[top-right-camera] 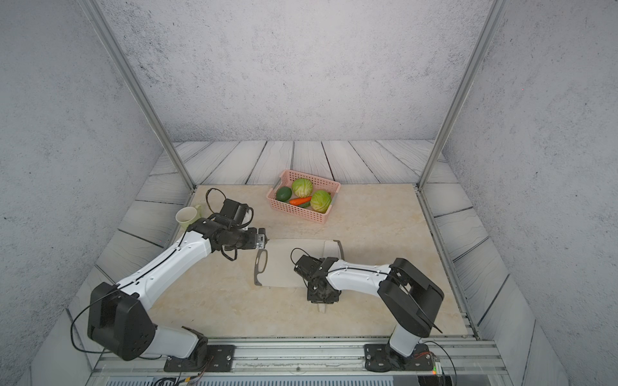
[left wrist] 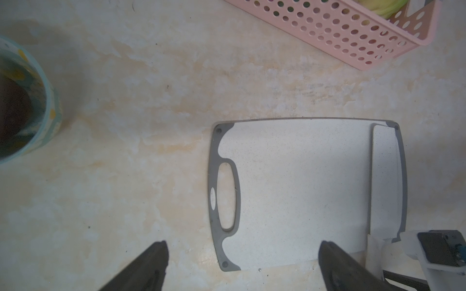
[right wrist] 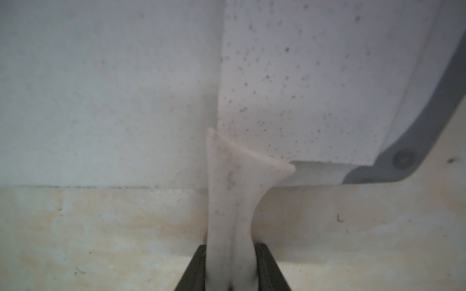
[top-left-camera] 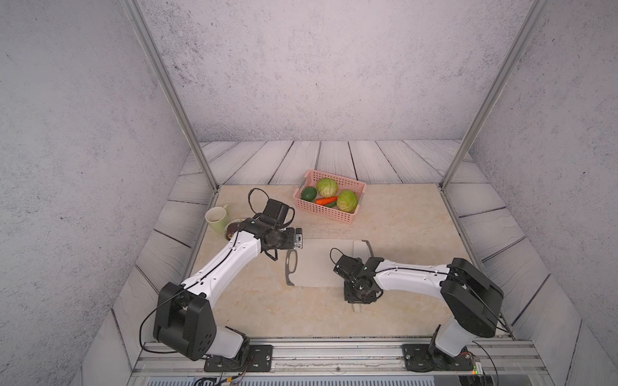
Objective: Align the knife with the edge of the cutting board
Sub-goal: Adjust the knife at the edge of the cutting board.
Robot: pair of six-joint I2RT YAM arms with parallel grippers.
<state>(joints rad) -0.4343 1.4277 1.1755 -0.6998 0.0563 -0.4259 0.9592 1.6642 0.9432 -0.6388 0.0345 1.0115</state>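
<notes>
The cutting board (top-left-camera: 314,267) (top-right-camera: 284,267) lies flat mid-table, its oval handle cutout towards the left arm. The knife (top-left-camera: 360,249) (top-right-camera: 329,249) has its pale blade on the board, lengthwise against the grey rim of the end away from the cutout. Its cream handle (right wrist: 230,201) sticks out past the near edge over the table. My right gripper (right wrist: 230,252) (top-left-camera: 357,300) is shut on that handle, one dark finger on each side. My left gripper (left wrist: 244,243) (top-left-camera: 297,240) hangs open above the board's cutout end (left wrist: 224,196), holding nothing.
A pink perforated basket (top-left-camera: 321,212) (left wrist: 340,32) with two cabbages, an avocado and a carrot stands behind the board. A pale green mug (top-left-camera: 217,219) and a small bowl (top-left-camera: 233,230) (left wrist: 42,113) sit at the table's left edge, behind the left arm.
</notes>
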